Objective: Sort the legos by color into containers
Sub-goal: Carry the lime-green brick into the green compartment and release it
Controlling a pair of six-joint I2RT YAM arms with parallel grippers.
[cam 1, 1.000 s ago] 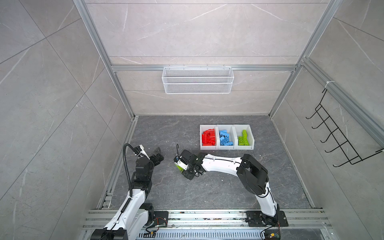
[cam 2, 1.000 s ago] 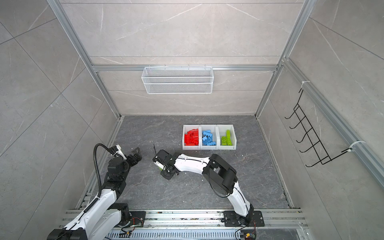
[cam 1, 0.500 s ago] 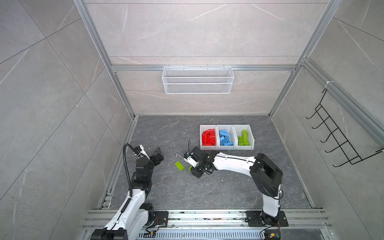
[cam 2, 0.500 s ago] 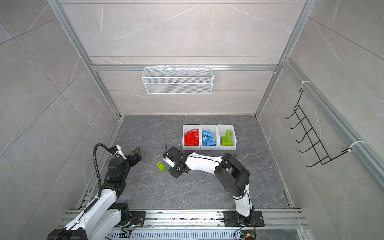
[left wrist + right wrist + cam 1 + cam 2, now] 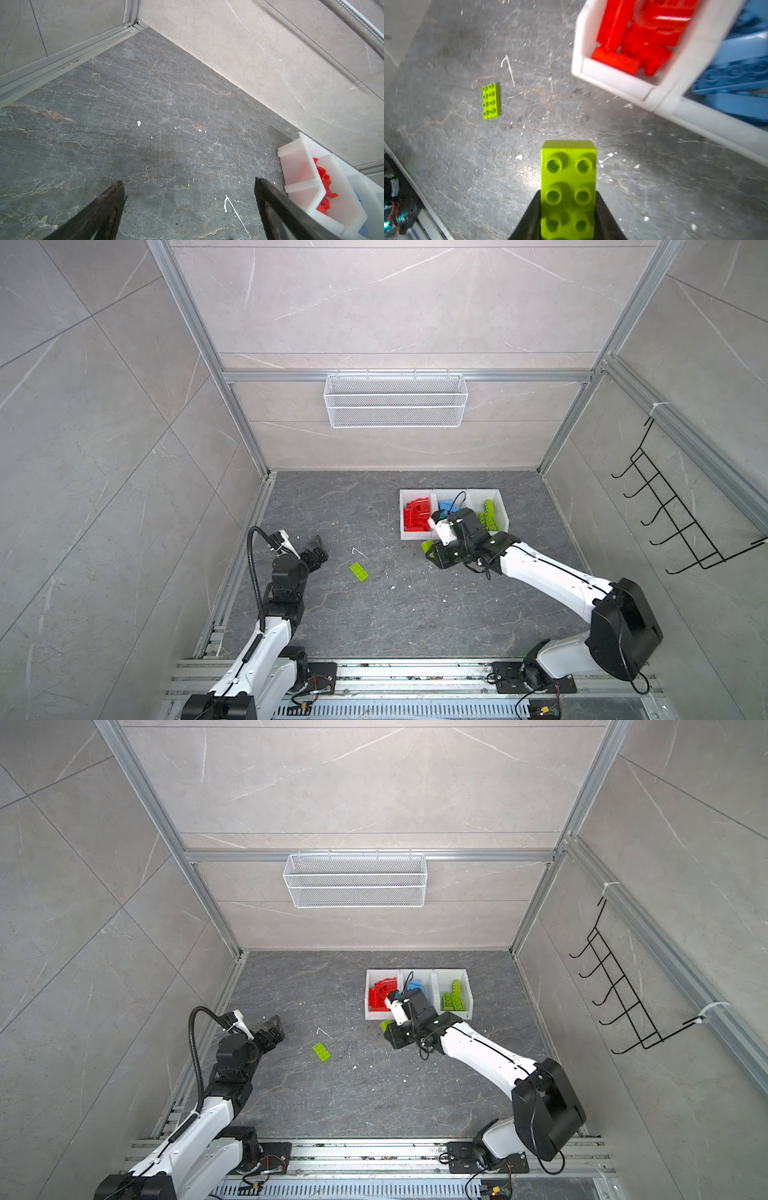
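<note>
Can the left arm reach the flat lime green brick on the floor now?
Probably yes. The flat lime green studded brick lies on grey floor near the open left tool, nothing between them; the right tool holds a thicker lime green brick by the white plastic bins.

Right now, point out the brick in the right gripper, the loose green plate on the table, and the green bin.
Held lime-green brick (image 5: pixel 568 180): right wrist view, studded top.
Loose lime-green plate (image 5: pixel 358 571): in a top view, studded face.
Green bin (image 5: pixel 466 992): in a top view, right wall.
</note>
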